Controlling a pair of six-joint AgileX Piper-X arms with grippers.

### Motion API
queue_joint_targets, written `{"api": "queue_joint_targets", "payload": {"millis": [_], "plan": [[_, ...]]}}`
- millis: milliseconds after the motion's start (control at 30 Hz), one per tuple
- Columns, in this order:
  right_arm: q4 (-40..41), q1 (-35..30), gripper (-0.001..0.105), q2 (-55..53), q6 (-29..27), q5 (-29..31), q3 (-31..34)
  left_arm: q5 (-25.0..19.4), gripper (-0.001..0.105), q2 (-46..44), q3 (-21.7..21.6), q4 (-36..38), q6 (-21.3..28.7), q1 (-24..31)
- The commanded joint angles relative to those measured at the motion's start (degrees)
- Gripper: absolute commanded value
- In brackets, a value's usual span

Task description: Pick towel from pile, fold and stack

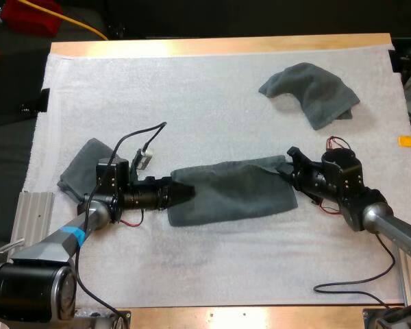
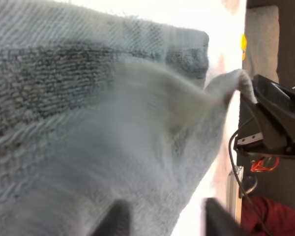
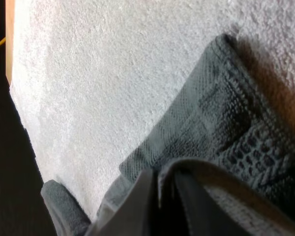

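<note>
Both ends of the towel (image 1: 233, 195) are attended: right gripper (image 1: 288, 169) pinches a corner, left gripper (image 1: 189, 192) stands spread at the edge.

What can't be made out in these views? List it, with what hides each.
- High view: the left arm covers part of the folded towel; its layers can't be counted.
- Left wrist view: the spread towel is blurred near the camera, its edge lost.
- Right wrist view: the right gripper hides the towel corner it pinches.
- High view: the crumpled towel hides its own underside in folds.
</note>
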Motion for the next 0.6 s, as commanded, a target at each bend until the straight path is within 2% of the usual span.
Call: {"api": "queue_joint_targets", "payload": {"millis": [0, 33, 133, 167, 233, 333, 567], "plan": [[-0.3, -0.4, 0.027, 0.2, -0.7, -0.1, -0.3, 1.3, 0.066, -0.4, 0.0, -1.2, 0.0, 0.0], [-0.6, -0.4, 0.038, 0.2, -0.7, -0.3, -0.3, 2.7, 0.073, -0.4, 0.0, -1.7, 0.0, 0.0], [-3.8, -0.4, 0.063, 0.2, -3.8, -1.8, -0.3, 7.2, 0.068, -0.4, 0.0, -4.7, -1.5, 0.0], [-5.0, -0.4, 0.066, 0.2, -4.9, -2.6, -0.3, 8.2, 0.067, -0.5, 0.0, -5.7, -2.5, 0.0], [-10.0, -0.4, 0.068, 0.2, -7.3, -6.4, -0.3, 9.8, 0.067, -1.4, 0.0, -7.7, -4.4, 0.0], [-16.0, -0.4, 0.068, -0.4, -7.6, -10.7, -0.3, 10.4, 0.067, -4.1, 0.0, -8.0, -4.8, 0.0], [-12.5, -0.4, 0.068, -5.0, -9.0, -11.4, -0.3, 10.0, 0.067, -14.2, 0.0, -7.9, -5.6, 0.0]]}}
